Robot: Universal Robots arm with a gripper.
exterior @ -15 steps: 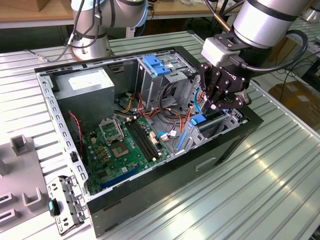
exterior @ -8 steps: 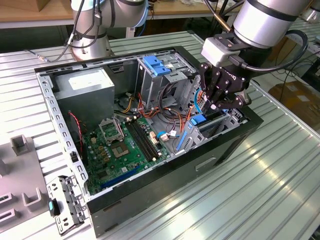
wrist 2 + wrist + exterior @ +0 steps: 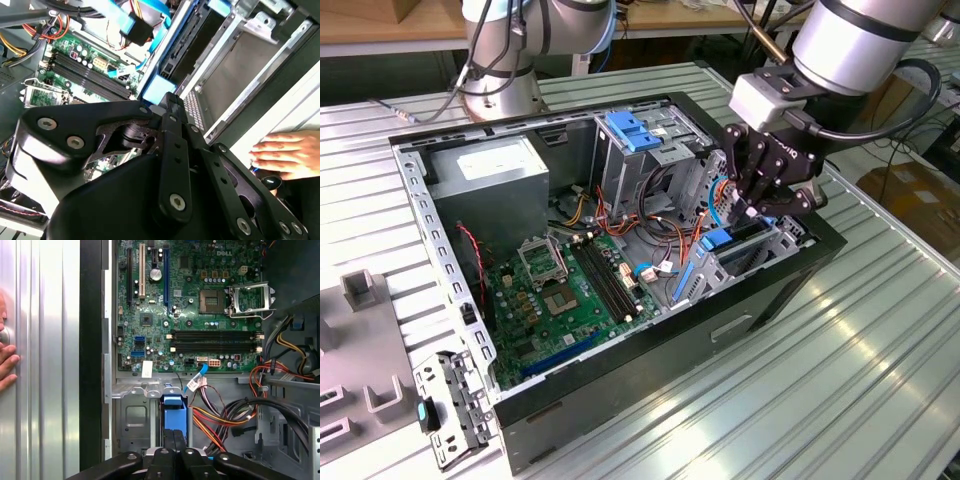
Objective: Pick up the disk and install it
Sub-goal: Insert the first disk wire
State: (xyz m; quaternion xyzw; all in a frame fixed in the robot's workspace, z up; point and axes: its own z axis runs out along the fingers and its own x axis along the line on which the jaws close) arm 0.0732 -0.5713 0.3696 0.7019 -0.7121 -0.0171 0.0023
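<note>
The disk stands on edge in the drive bay (image 3: 760, 250) at the exterior view's right end of the open computer case (image 3: 620, 380). Its blue plastic end (image 3: 717, 238) faces up. In both wrist views that blue end (image 3: 159, 89) (image 3: 174, 415) lies right at my fingertips. My gripper (image 3: 752, 208) (image 3: 170, 99) (image 3: 174, 436) hangs over the bay with its black fingers pressed together. The tips sit against the disk's blue end, and nothing shows between them.
A person's hand (image 3: 282, 152) (image 3: 6, 365) rests on the metal table beside the case. Inside are the green motherboard (image 3: 560, 290), a grey power-supply box (image 3: 495, 185), a blue latch plate (image 3: 635, 130) and orange and black cables (image 3: 235, 415). A second arm's base (image 3: 500, 70) stands behind.
</note>
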